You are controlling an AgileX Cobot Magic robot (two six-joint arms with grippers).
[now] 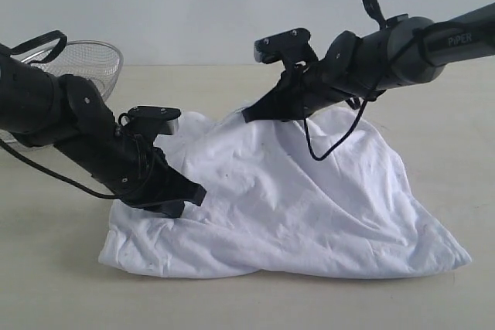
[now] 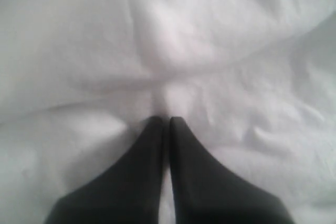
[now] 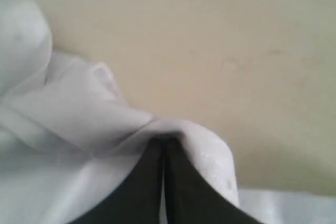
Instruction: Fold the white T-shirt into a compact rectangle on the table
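Wire-mesh basket behind left arm, contents unclear from here. "PiPER" readable on right arm. Left gripper and right gripper both clenched on the white T-shirt.

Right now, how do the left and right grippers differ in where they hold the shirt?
The left gripper sits low on the left of the shirt; the right gripper is higher, lifting an edge into a peak. The left gripper's camera shows only cloth; the right gripper's shows bare table beyond its fold. Both are shut, cloth puckered at their tips.
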